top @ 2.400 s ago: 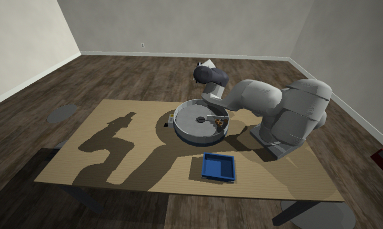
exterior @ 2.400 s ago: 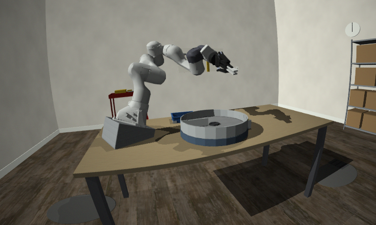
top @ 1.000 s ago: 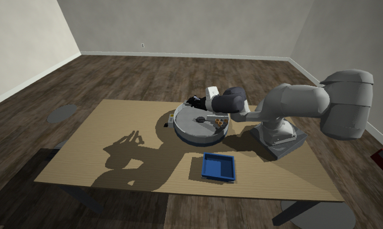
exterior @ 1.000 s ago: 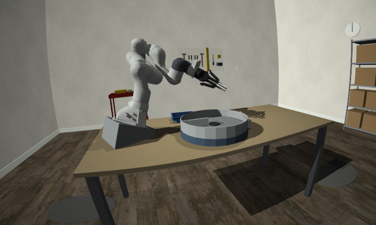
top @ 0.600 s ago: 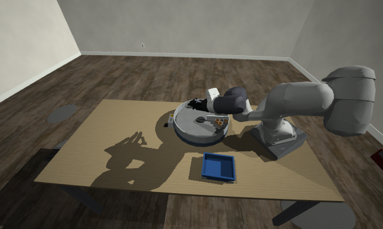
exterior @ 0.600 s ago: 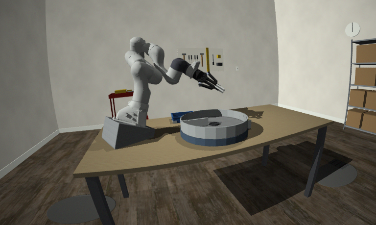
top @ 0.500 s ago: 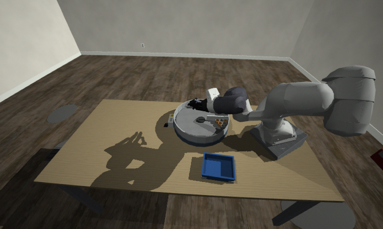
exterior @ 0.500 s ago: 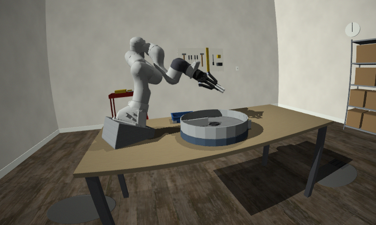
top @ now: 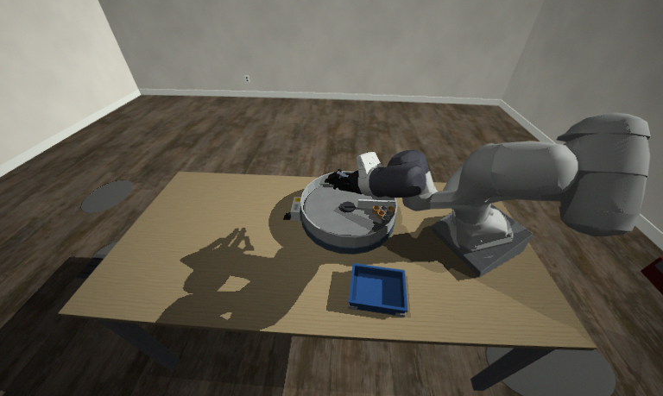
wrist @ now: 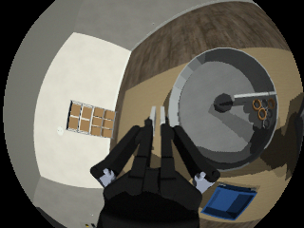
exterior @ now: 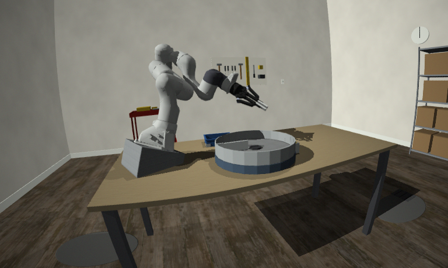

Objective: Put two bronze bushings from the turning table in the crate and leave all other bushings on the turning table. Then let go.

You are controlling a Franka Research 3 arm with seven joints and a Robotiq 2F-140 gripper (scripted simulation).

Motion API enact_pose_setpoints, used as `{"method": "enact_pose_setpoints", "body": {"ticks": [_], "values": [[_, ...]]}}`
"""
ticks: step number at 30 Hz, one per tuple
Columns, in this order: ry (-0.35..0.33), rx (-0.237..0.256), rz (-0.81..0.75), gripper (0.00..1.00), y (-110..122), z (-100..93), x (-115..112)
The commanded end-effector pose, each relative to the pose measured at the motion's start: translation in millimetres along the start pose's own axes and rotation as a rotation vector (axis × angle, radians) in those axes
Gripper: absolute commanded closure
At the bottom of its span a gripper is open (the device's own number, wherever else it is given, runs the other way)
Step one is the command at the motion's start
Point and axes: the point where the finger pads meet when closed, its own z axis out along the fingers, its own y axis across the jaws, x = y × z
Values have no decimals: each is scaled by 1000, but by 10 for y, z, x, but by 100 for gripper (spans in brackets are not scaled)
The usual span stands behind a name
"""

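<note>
The turning table is a round grey drum with a raised wall. Three orange-brown bronze bushings are visible on it in a group with several grey bushings, close to the wall on the robot's side. In the exterior view the wall hides them. The blue crate stands apart from the turning table and shows no bushings inside. My gripper is partly open with nothing between its fingertips, high above the table, away from the bushings.
A pale straight bar runs from near the dark hub to the wall, beside the bushings. A small control box sits against the drum's outer side. The robot's base block stands on the table.
</note>
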Motion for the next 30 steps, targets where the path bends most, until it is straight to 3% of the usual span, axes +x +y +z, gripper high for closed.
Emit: {"method": "enact_pose_setpoints", "body": {"ticks": [1, 9, 10, 30], "values": [[-21, -73, -152, 94, 400, -70, -52], [-21, -73, -152, 94, 400, -70, -52], [-37, -114, -204, 94, 610, -132, -78], [-48, -149, -244, 94, 782, -186, -85]]}}
